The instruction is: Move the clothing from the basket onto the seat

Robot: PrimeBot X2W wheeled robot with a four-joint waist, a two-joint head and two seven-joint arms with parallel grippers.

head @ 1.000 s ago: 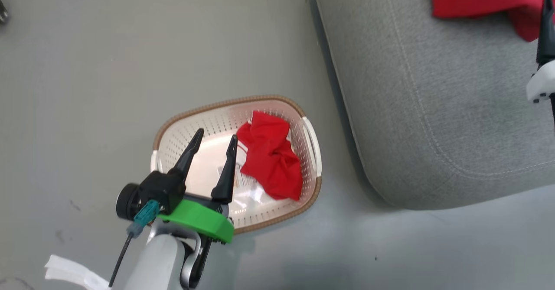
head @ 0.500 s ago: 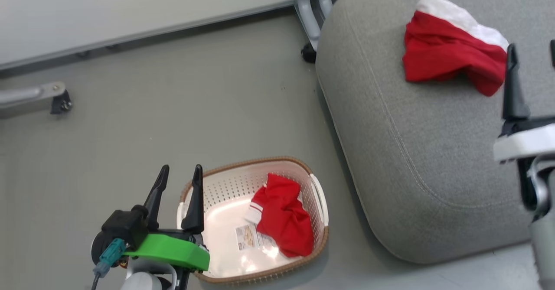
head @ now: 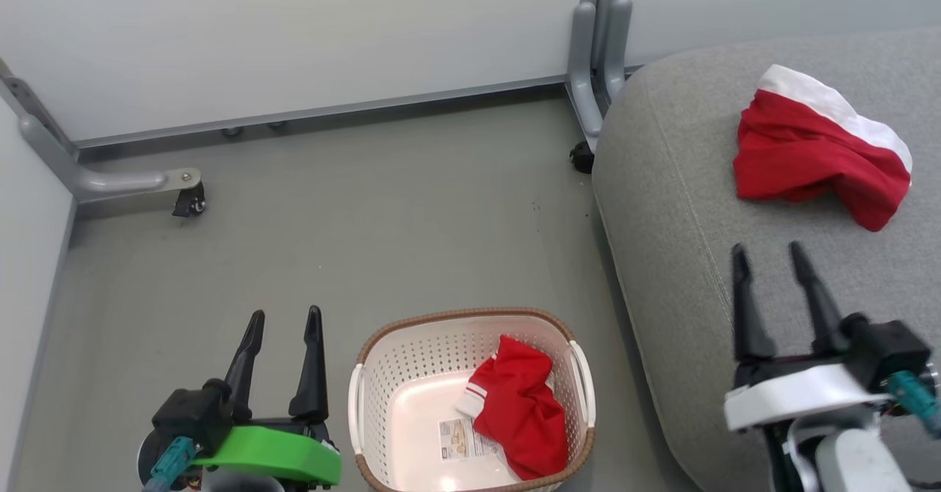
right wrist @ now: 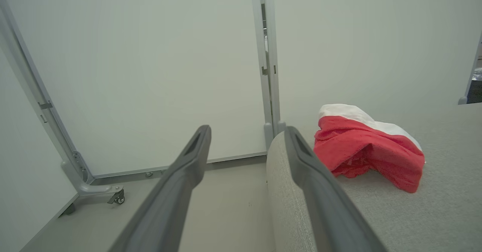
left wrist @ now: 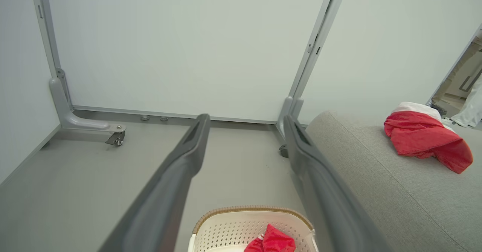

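Note:
One red garment with a white cuff point(head: 518, 411) lies crumpled in the right half of the cream basket point(head: 382, 374) on the floor, seen too in the left wrist view point(left wrist: 273, 242). A second red and white garment point(head: 816, 150) rests on the grey seat point(head: 691, 257), also in the right wrist view point(right wrist: 367, 148) and left wrist view point(left wrist: 425, 137). My left gripper point(head: 283, 319) stands open and empty just left of the basket. Over the seat's near part, my right gripper point(head: 768, 253) is open and empty, well short of the garment there.
White partition panels on grey wheeled feet point(head: 132, 183) close off the back and left. A grey post point(head: 599, 73) stands by the seat's far left corner. Bare grey floor point(head: 367, 220) lies between the basket and the panels.
The head camera has tilted up, so the panels came into view. My left gripper has come out from over the basket to its left side. The right gripper has drawn back from the seat's garment.

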